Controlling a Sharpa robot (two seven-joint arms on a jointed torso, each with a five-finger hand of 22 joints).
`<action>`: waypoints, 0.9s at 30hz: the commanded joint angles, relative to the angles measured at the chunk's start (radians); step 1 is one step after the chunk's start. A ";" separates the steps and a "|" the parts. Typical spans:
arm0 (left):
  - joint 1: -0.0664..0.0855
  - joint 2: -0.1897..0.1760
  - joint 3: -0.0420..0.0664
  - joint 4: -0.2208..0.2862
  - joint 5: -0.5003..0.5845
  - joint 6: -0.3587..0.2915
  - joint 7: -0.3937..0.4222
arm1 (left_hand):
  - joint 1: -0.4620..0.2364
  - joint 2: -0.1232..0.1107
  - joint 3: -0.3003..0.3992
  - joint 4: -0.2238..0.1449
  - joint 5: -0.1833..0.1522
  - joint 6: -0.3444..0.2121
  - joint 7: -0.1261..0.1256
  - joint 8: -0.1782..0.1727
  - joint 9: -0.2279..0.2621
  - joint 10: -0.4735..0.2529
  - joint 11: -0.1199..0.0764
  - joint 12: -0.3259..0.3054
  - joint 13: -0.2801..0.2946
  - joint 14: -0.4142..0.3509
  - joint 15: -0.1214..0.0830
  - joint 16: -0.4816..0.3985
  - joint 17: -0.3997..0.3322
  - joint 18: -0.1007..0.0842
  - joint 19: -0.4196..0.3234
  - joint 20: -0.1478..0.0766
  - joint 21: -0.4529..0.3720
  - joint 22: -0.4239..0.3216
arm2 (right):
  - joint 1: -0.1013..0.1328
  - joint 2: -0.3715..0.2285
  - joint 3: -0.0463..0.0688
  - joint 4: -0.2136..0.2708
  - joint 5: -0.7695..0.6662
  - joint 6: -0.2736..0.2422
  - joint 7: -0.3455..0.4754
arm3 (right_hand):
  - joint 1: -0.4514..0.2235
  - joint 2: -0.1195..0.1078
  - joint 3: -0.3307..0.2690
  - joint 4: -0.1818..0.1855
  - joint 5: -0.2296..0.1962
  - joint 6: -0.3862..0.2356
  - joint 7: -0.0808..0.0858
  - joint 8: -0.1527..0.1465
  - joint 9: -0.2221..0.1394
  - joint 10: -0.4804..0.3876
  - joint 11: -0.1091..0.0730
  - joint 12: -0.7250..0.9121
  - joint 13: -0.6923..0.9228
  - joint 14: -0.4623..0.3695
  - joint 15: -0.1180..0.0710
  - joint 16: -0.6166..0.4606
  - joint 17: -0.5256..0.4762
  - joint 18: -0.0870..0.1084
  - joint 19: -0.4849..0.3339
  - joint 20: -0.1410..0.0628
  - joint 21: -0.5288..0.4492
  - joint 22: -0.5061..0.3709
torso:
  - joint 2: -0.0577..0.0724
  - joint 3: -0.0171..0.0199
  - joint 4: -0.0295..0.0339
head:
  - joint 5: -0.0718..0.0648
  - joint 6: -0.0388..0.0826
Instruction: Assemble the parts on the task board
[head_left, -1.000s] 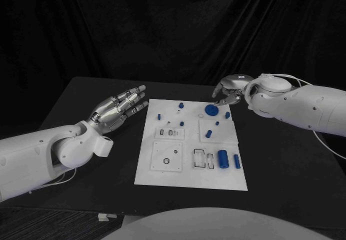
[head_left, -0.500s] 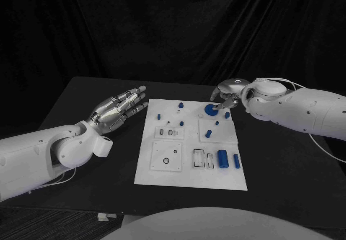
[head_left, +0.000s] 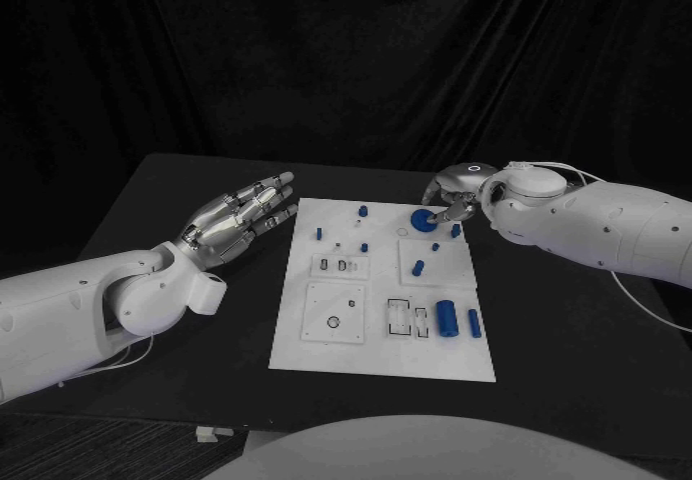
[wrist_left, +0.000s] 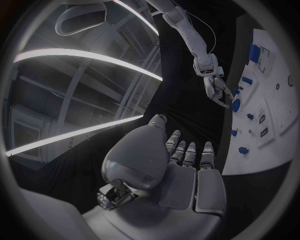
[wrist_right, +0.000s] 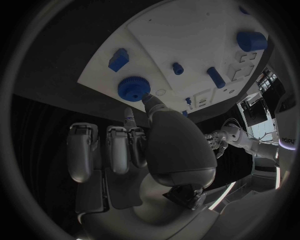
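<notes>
Matt white task board (head_left: 378, 330) (blue plastic parts (head_left: 447, 318))

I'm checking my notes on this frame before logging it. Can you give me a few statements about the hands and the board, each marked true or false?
1. The right hand has a fingertip at the blue gear near the board's far edge. True.
2. The left hand holds a blue part. False: it hovers open beside the task board, holding nothing.
3. A large blue cylinder lies on the board's near right part. True.
4. The blue gear lies on the black table, off the board. False: it sits on the white board.
</notes>
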 joint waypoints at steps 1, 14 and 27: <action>0.001 0.001 0.001 0.002 0.000 0.013 0.022 | 0.007 -0.004 0.004 -0.002 0.004 -0.005 0.000 0.001 -0.001 0.002 0.003 0.007 0.001 0.000 0.009 -0.004 -0.002 0.009 0.001 0.005 -0.003 -0.002 | -0.006 0.006 0.001 -0.012 -0.009 0.022 -0.024 | -0.001 0.008 0.001 -0.003 0.004 -0.004 0.002 0.005 0.002 0.107 0.006 0.003 0.263 0.105 0.009 0.003 0.263 -0.016 0.073 0.005 0.005 0.243 | 0.000 0.0003 -0.0001 | 0.001 0.000; 0.000 0.004 0.001 -0.002 0.000 0.020 0.019 | 0.007 -0.004 0.004 -0.002 0.004 -0.004 0.000 0.002 -0.001 0.002 0.002 0.006 0.001 0.000 0.010 -0.004 -0.002 0.009 0.001 0.005 -0.003 -0.002 | -0.030 0.033 0.001 -0.049 -0.009 0.020 -0.007 | -0.013 0.012 -0.003 -0.006 -0.027 0.004 0.009 0.039 0.030 0.107 0.013 0.003 0.263 0.105 0.015 0.003 0.263 -0.014 0.068 0.012 -0.004 0.241 | 0.000 0.0009 -0.0003 | 0.000 0.000; 0.000 0.008 0.001 -0.006 0.000 0.029 0.012 | 0.008 -0.002 0.006 -0.002 0.006 -0.004 0.001 0.003 -0.001 0.002 0.002 0.006 0.001 0.000 0.011 -0.004 -0.002 0.009 0.001 0.005 -0.003 -0.002 | -0.042 0.045 0.001 -0.058 -0.009 0.016 0.013 | 0.005 0.022 0.009 -0.043 0.105 0.015 0.004 0.156 0.121 0.107 0.009 0.003 0.263 0.105 0.013 0.003 0.263 -0.011 0.062 0.011 -0.013 0.237 | 0.001 0.0013 -0.0005 | -0.002 0.000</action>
